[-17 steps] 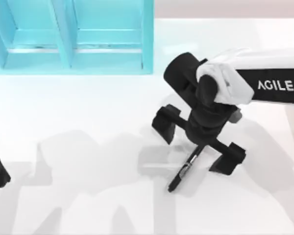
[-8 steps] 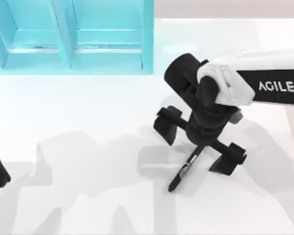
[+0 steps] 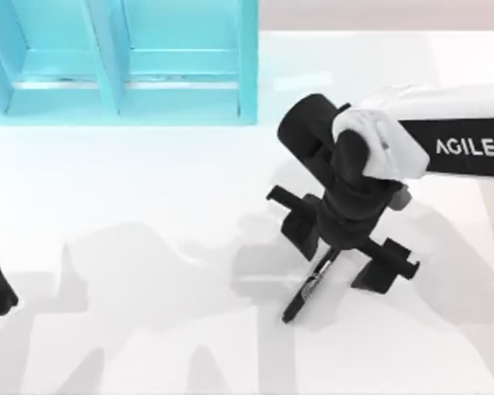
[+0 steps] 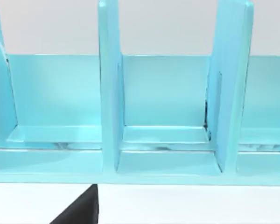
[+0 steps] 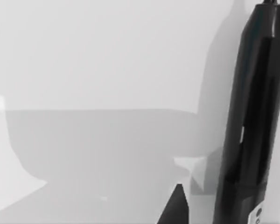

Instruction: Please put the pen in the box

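Top view: "AGILE" on right arm (image 3: 461, 148), hand (image 3: 346, 247) w/ fingers spread over pen (image 3: 309, 288).

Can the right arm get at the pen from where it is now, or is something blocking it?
Probably yes. The right gripper sits right over the pen, its jaws spread to either side of the pen's upper end, and the white table around it is bare. The blue box stands well away.

White "AGILE" lettering on black band of right arm (image 3: 465, 148), cut off at top view's right edge. No other legible text.
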Robot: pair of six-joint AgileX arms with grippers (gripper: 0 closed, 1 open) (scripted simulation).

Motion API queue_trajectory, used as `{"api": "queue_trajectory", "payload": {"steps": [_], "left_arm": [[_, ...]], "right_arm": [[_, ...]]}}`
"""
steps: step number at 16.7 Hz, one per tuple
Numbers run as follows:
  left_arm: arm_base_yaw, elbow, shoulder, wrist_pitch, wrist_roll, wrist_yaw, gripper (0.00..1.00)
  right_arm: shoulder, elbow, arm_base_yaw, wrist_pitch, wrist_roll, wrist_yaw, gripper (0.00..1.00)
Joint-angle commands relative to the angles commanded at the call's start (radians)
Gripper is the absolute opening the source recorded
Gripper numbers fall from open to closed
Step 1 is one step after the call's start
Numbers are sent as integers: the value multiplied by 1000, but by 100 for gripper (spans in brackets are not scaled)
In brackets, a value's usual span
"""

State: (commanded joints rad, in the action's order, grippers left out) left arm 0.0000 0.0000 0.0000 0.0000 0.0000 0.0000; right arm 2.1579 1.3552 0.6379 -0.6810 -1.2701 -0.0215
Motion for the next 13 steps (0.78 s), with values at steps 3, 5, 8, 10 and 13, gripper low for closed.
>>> {"api": "queue_trajectory", "payload": {"steps": [3,5,8,10,13], "left_arm": [[0,0,0,0,0,0,100],[0,0,0,0,0,0,100],[0,0,0,0,0,0,100],[0,0,0,0,0,0,100],[0,0,0,0,0,0,100]], "right_arm": [[0,0,0,0,0,0,0],[0,0,0,0,0,0,0],[0,0,0,0,0,0,0],[0,0,0,0,0,0,0],[-87,21,-6,-114,41,23,0]]}}
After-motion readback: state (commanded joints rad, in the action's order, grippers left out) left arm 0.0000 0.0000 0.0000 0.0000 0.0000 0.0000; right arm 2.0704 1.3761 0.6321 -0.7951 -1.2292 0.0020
